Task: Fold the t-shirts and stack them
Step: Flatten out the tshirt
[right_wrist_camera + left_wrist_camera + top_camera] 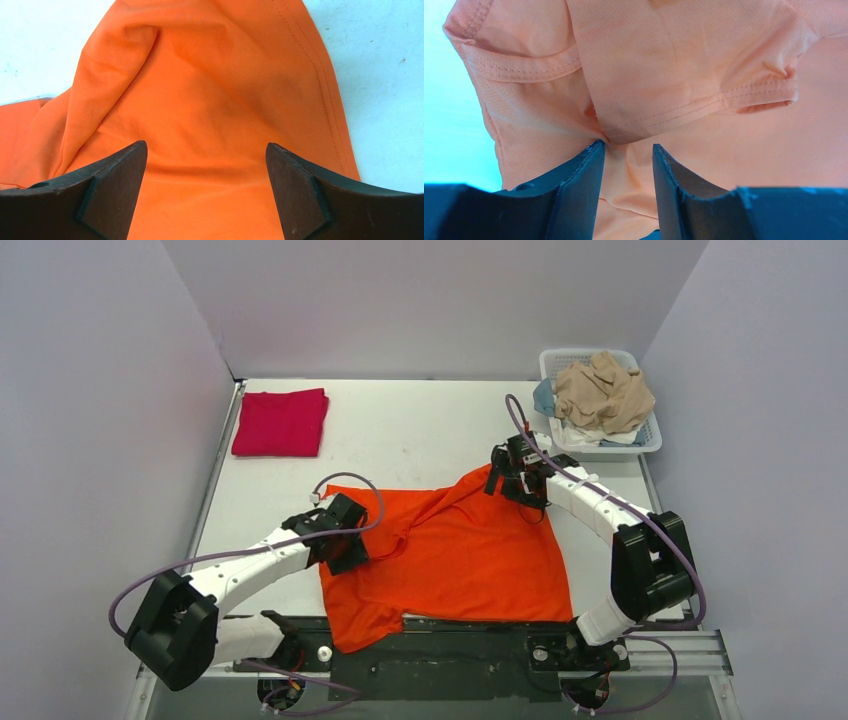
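An orange t-shirt (460, 550) lies spread and rumpled on the white table, its lower edge hanging over the near rail. My left gripper (352, 540) is at the shirt's left edge. In the left wrist view its jaws (626, 147) stand narrowly apart with a fold of the shirt (674, 60) rising between them. My right gripper (507, 478) is at the shirt's far right corner. In the right wrist view it (206, 147) is wide open over the cloth (210, 75). A folded red t-shirt (282, 422) lies at the far left.
A white basket (652, 443) stands at the far right with a beige garment (602, 390) and other clothes piled in it. Grey walls close in the table at the left, back and right. The black rail (450, 655) runs along the near edge.
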Motion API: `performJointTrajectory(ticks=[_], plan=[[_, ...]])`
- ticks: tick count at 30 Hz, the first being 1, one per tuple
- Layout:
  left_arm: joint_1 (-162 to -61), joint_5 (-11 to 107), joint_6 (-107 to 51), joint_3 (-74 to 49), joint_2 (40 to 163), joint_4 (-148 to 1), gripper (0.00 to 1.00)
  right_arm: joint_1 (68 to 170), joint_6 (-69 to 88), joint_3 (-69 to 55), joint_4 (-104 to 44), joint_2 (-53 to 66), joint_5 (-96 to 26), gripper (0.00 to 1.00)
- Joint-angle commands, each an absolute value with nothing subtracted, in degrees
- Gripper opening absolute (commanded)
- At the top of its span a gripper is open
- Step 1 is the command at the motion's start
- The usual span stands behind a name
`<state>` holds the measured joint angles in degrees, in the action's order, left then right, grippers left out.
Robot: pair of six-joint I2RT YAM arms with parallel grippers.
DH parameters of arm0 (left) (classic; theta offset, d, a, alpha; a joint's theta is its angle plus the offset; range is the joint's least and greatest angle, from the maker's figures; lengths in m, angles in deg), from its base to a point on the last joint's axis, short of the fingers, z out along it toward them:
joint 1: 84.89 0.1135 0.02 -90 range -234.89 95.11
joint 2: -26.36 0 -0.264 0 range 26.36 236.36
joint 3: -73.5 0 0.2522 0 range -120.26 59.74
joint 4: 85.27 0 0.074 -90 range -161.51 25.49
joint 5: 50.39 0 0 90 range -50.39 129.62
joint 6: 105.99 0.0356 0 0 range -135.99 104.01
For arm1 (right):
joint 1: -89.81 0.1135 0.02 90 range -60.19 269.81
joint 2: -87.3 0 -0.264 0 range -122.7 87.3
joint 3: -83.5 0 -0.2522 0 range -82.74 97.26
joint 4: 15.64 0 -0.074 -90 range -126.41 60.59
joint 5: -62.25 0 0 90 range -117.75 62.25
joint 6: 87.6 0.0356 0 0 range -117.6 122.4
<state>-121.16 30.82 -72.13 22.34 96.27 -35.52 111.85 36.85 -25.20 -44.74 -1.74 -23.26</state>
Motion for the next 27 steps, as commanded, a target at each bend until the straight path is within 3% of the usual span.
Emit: performJointTrajectory(ticks=[1,16,27], plan=[[-120.92,30.28,-70.66,18.61,93.84,-31.26,0.50,111.43,36.41,-23.51,-46.83,-0.97,-21.91,0.83],[-119.67,30.00,-68.60,16.93,99.34,-35.61,0.49,111.34,35.99,-25.32,-46.89,0.20,-21.60,0.83],[-119.61,25.95,-64.14,10.87,95.05,-23.81,0.53,111.25,35.25,-26.16,-47.77,2.08,-20.78,0.83]])
